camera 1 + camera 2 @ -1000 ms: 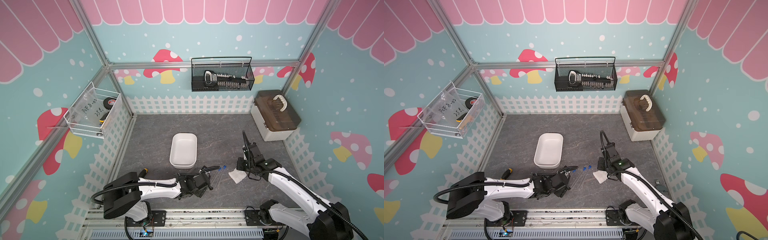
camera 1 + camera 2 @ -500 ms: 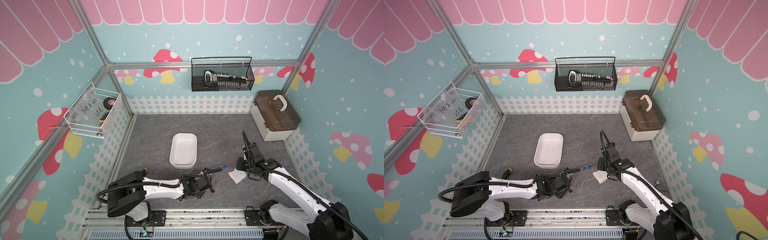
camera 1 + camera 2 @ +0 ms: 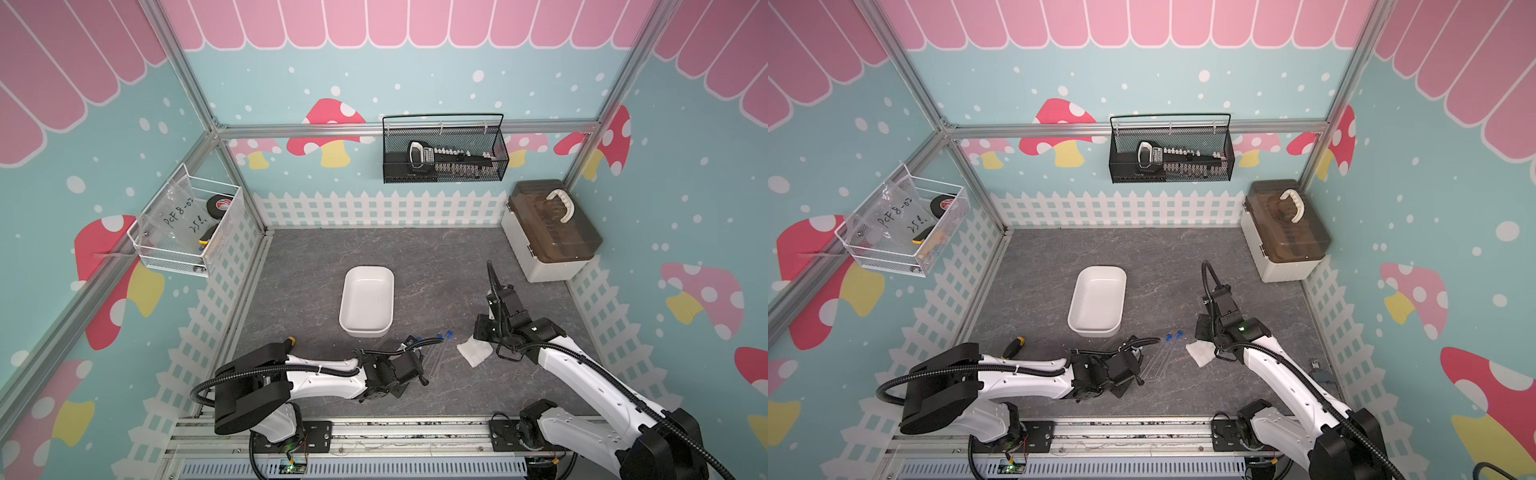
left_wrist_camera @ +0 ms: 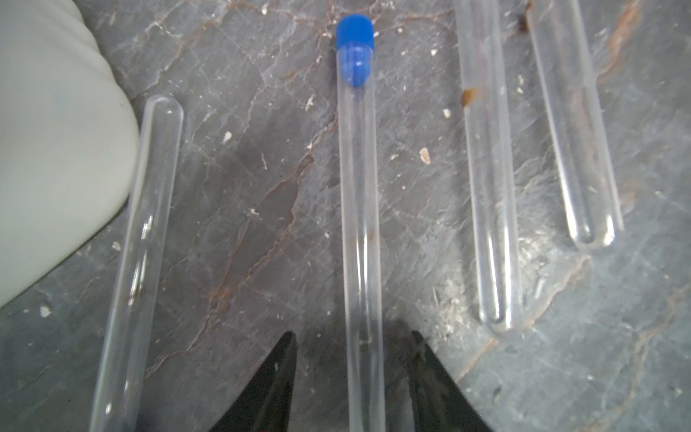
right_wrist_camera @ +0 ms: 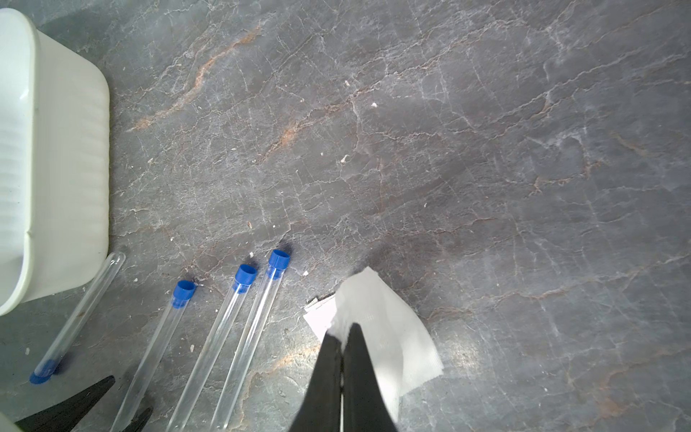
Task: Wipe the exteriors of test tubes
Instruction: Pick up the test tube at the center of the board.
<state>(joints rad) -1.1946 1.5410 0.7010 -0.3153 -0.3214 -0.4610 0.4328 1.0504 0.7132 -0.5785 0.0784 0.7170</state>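
The four test tubes (image 5: pixel 223 325) lie side by side near the worktop's (image 5: pixel 486 149) front edge, between tray (image 5: pixel 71 187) and cloth (image 5: pixel 392 321). My left gripper (image 4: pixel 351 336) straddles one, jaws spread clear of it, I'd say for a lift. My right gripper (image 5: pixel 342 331) pinches the cloth, ready to wipe.

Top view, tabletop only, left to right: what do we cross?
yellow-handled screwdriver → white tray → four blue-capped test tubes → white cloth → lidded storage box

Staged robot test cell — aluminium frame (image 3: pixel 291 132), mushroom-print walls (image 3: pixel 266 75), slate-look tabletop (image 3: pixel 436 266)
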